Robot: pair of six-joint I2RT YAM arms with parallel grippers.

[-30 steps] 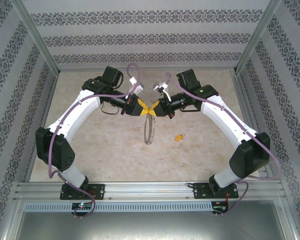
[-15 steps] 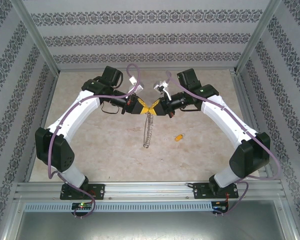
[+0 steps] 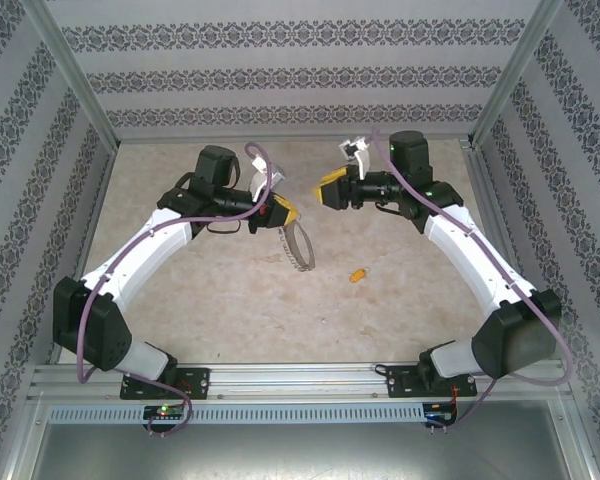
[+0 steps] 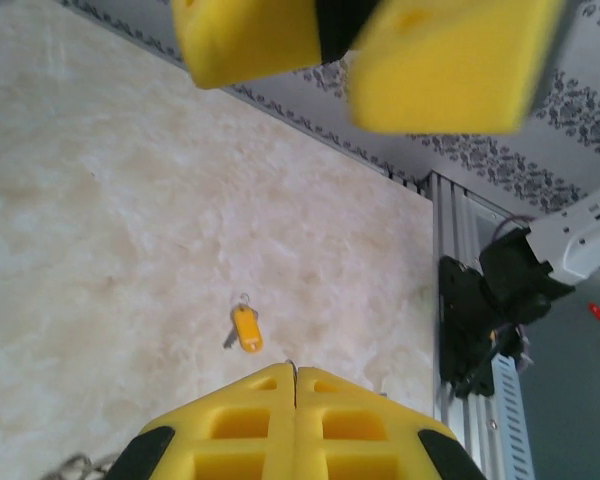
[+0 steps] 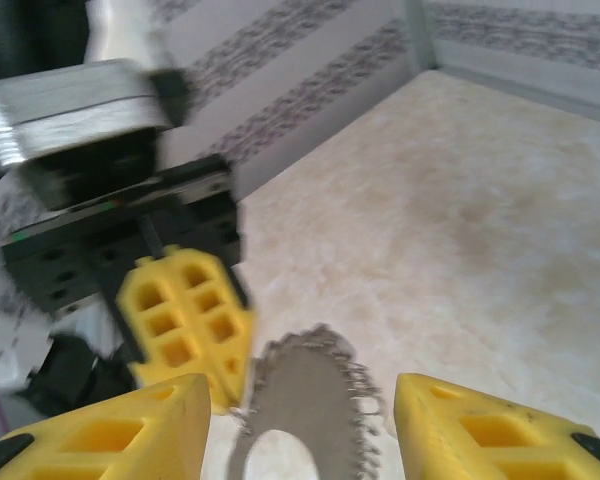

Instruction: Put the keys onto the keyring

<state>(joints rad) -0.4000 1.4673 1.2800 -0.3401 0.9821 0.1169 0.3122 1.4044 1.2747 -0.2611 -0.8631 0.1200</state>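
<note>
The keyring (image 3: 300, 248), a thin silvery ring fringed with small wire loops, hangs tilted above the table from my left gripper (image 3: 285, 212), which is shut on its top edge. In the left wrist view the yellow fingers (image 4: 250, 430) are pressed together with a sliver of wire at their tips. The key (image 3: 358, 274), small with a yellow-orange head, lies alone on the table right of the ring; it lies beyond the left fingertips in the left wrist view (image 4: 245, 328). My right gripper (image 3: 330, 190) stands open, apart from the ring. Between its spread fingers (image 5: 110, 430) the keyring (image 5: 320, 390) hangs beside the left gripper (image 5: 185, 320).
The beige marbled table (image 3: 230, 300) is walled by patterned panels on three sides. An aluminium rail (image 3: 300, 380) with both arm bases runs along the near edge. The right arm's base (image 4: 480, 300) stands past the table edge in the left wrist view.
The right gripper has opened, let go of the keyring and drawn back to the right. The left gripper has turned with the ring, which now hangs tilted.
</note>
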